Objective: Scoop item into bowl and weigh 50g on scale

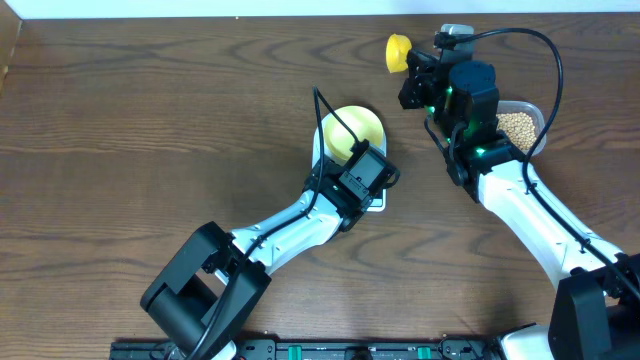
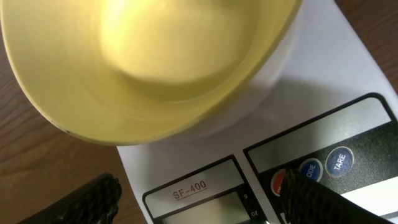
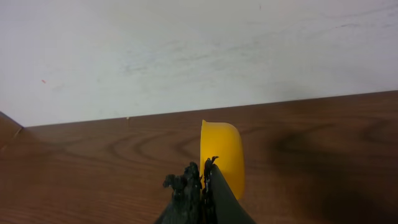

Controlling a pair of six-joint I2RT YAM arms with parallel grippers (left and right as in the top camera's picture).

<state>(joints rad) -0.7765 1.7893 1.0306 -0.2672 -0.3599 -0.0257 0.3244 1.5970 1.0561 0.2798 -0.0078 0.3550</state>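
The pale yellow bowl (image 1: 362,125) (image 2: 155,62) stands on the white scale (image 1: 378,205) (image 2: 336,81); the part of its inside that shows holds nothing. My left gripper (image 1: 352,158) (image 2: 199,202) hangs open over the scale's display edge, its fingers (image 2: 93,199) apart on either side of the LCD, one beside the round buttons. My right gripper (image 1: 412,68) (image 3: 204,171) is shut on the bright yellow scoop (image 1: 399,52) (image 3: 222,155), held on edge above the far table. The beige beans (image 1: 518,125) lie in a clear container under the right arm.
The clear plastic container (image 1: 540,112) sits at the back right, partly hidden by my right arm. A white wall (image 3: 186,50) borders the table's far edge. Brown wooden tabletop (image 1: 150,130) stretches to the left of the scale.
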